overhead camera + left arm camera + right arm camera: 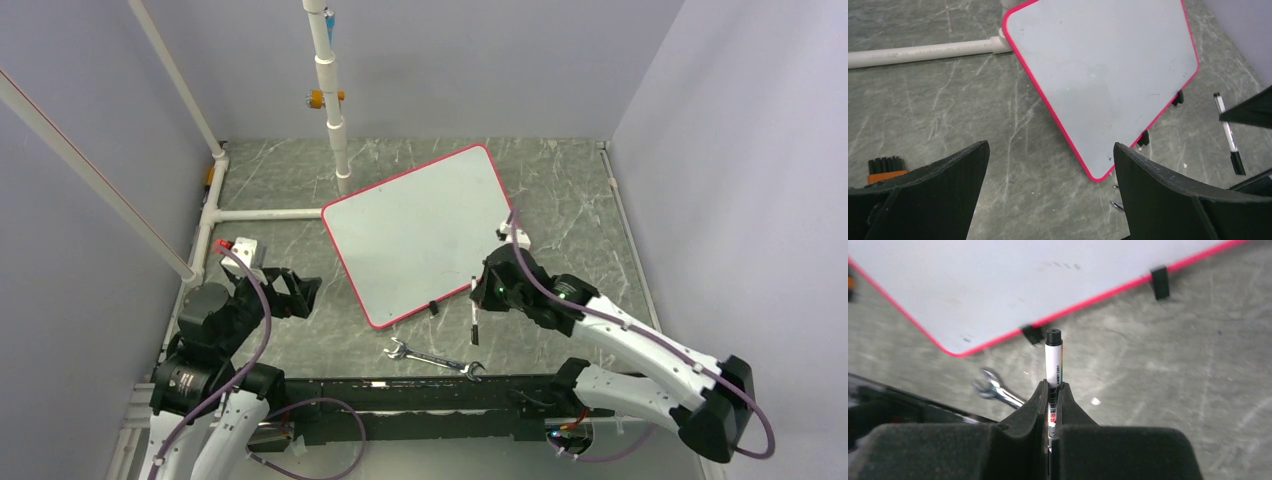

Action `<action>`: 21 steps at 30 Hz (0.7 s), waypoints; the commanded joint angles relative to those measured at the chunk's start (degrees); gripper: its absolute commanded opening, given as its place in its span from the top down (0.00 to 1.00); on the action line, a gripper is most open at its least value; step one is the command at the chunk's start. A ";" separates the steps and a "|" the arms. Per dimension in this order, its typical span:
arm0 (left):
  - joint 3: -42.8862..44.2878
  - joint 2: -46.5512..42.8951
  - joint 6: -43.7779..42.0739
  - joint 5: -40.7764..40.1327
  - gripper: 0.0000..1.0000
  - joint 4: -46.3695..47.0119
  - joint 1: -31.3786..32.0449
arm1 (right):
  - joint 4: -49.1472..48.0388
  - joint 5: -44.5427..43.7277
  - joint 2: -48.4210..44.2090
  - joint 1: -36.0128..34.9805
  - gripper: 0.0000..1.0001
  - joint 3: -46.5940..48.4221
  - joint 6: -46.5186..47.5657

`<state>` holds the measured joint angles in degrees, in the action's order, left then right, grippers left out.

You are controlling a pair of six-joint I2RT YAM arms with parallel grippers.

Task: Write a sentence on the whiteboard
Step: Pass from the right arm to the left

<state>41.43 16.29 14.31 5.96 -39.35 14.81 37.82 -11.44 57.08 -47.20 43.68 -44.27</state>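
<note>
Whiteboard (pixel 420 230) looks stiff, light and slick, propped on small feet (pixel 1159 281), so expect it to skid under pen pressure; steady it by the rim. Your right gripper (pixel 1052 387) is clamped on a marker (pixel 1053 352) just off its near edge. Your left gripper (pixel 1050 146) gapes wide, holding nothing. It lies angled mid-table (pixel 560 180) with no lettering, a wrench (pixel 435 358) nearby.

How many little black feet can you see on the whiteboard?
2: one foot near the whiteboard's nearest corner, the other foot farther along that same edge. More may be hidden underneath.
</note>
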 commanded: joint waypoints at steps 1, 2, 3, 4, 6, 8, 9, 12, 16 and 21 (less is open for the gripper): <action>-1.07 1.27 2.34 8.40 0.01 8.20 -0.28 | -13.10 -1.02 -6.63 -0.11 1.00 0.33 -3.82; -1.88 1.57 3.78 10.93 0.01 11.74 -0.31 | -14.99 -1.81 -7.10 -0.09 1.00 1.29 -4.38; -2.56 2.07 5.60 13.80 0.01 13.60 -0.26 | -16.71 -2.55 -7.14 -0.09 1.00 2.61 -4.72; -3.00 2.99 7.58 16.42 0.01 16.61 -0.22 | -18.51 -3.23 -6.97 -0.11 1.00 3.78 -4.91; -3.47 5.15 11.49 20.72 0.01 23.13 -0.25 | -22.64 -4.43 -6.51 -0.09 1.00 5.47 -5.14; -4.03 7.35 14.89 23.16 0.01 29.29 -0.24 | -28.31 -4.54 -6.28 -0.09 1.00 5.67 -5.66; -4.40 8.37 16.36 24.12 0.01 32.39 -0.22 | -31.45 -4.88 -6.12 -0.11 1.00 5.47 -6.25; -5.75 11.30 20.57 25.64 0.02 42.21 0.00 | -39.71 -4.94 -5.63 -0.02 1.00 4.94 -8.46; -9.12 15.28 27.71 24.97 0.03 56.19 1.03 | -50.37 -3.57 -4.53 0.08 1.00 4.35 -10.76; -12.68 20.20 33.03 21.70 0.04 71.59 4.86 | -63.46 -2.22 -3.00 0.22 1.00 1.81 -13.24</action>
<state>30.39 33.56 40.36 28.60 13.30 16.86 -8.97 -14.46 53.43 -47.18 46.70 -54.30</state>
